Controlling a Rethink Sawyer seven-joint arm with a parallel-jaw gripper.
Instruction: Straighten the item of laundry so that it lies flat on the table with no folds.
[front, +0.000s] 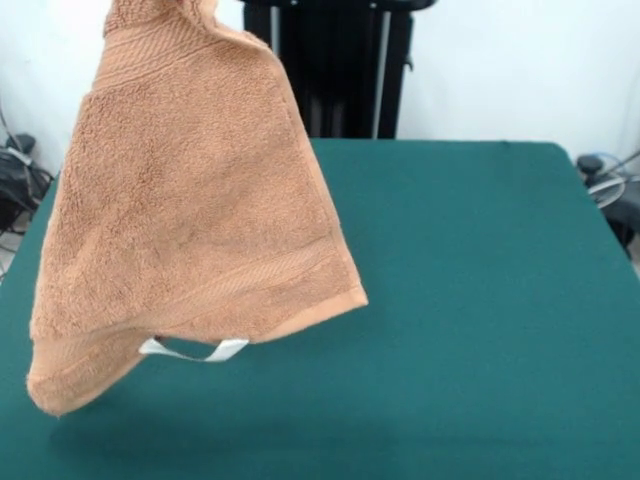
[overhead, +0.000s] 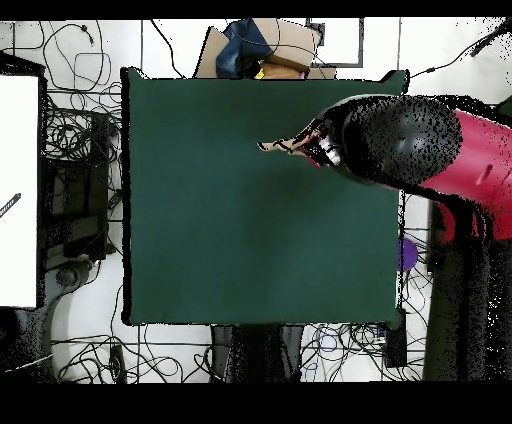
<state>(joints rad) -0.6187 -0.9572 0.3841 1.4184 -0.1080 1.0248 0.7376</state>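
While the green counter (front: 480, 300) fills most of the front view, the tan towel (front: 190, 220) hangs above its nine o'clock side, long axis running twelve to six, lowest corner at seven o'clock; the white label (front: 195, 350) dangles at six o'clock, no writing legible; the pincer's grip cannot be told.

White wall (front: 500, 70); tangled cables (overhead: 75, 140) across pale floor (overhead: 180, 360).

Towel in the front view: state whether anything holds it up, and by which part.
The towel hangs clear of the table, lifted by its top corner; the grip itself lies beyond the picture's top edge.
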